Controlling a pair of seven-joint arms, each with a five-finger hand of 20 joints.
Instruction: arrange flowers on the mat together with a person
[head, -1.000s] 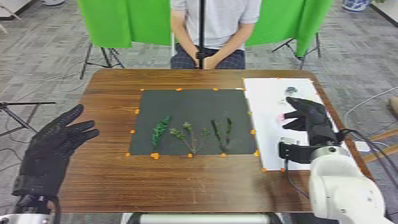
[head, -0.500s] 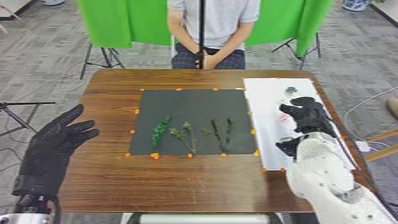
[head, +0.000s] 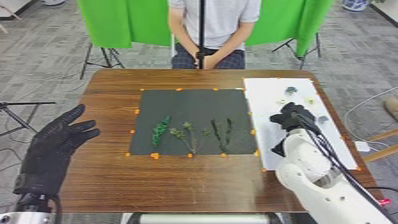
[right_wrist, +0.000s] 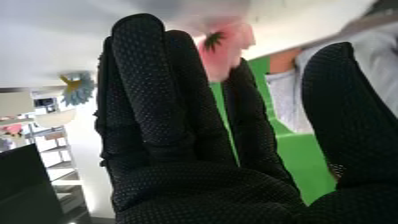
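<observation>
My left hand is held open over the table's left side. My right hand is over the white mat, and in the right wrist view the same hand has straight fingers with the thumb apart. Just beyond those fingertips is a pink flower; a blue-grey flower lies farther off. On the dark mat lie a leafy green stem, a branching sprig and dark thin stems. The white mat carries a bluish flower and pale flowers near it.
Across the brown table a person sits with both hands in the lap, behind a black pole. Orange tape pieces mark the mats' edges. A green cloth hangs behind.
My right hand has come down toward the white mat and turned, shifting a little to the left, its forearm swinging with it. My left hand and the stems on the dark mat have not moved.
</observation>
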